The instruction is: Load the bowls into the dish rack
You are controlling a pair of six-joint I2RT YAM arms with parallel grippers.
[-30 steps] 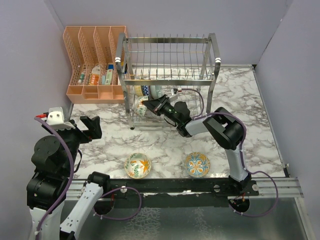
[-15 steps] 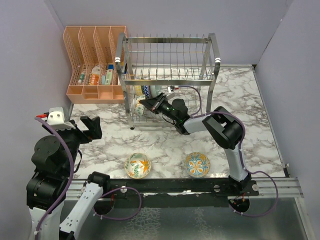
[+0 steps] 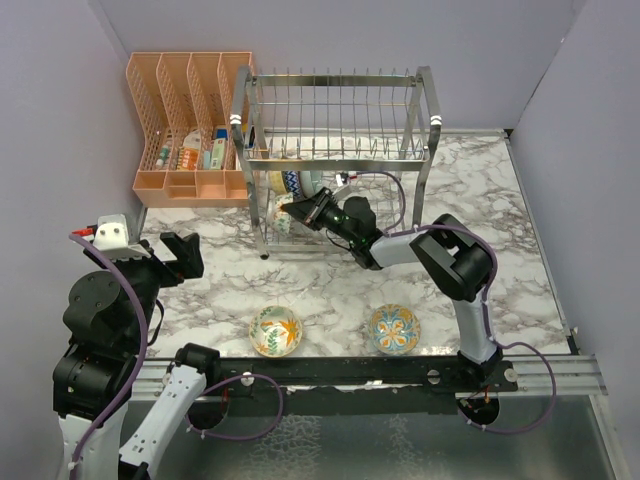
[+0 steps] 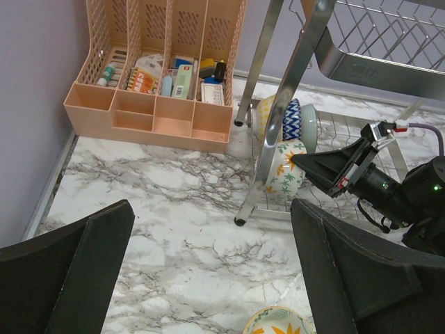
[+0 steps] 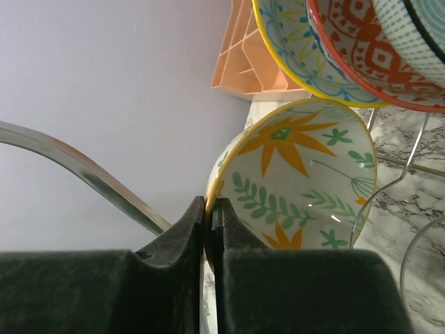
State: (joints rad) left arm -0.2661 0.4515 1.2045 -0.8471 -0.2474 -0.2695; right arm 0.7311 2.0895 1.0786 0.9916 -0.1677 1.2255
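Note:
My right gripper (image 5: 211,203) is shut on the rim of a bowl (image 5: 306,181) with orange sun and green leaf designs. It holds the bowl on edge in the lower tier of the chrome dish rack (image 3: 335,150), at its left end (image 3: 283,216). Three more bowls stand in the rack beside it: yellow-rimmed (image 5: 299,62), red-patterned (image 5: 361,62) and pale teal (image 5: 414,35). Two bowls sit on the table near the front, one with orange leaves (image 3: 275,331) and one with a blue-orange flower (image 3: 395,329). My left gripper (image 4: 212,216) is open and empty above the table's left side.
A peach plastic organizer (image 3: 190,130) holding small items stands left of the rack, against the back wall. The rack's front left post (image 4: 292,76) stands between my left gripper and the racked bowls. Purple walls close in the left, back and right.
My right gripper has turned slightly in the rack's lower tier with the bowl. The left arm has not moved.

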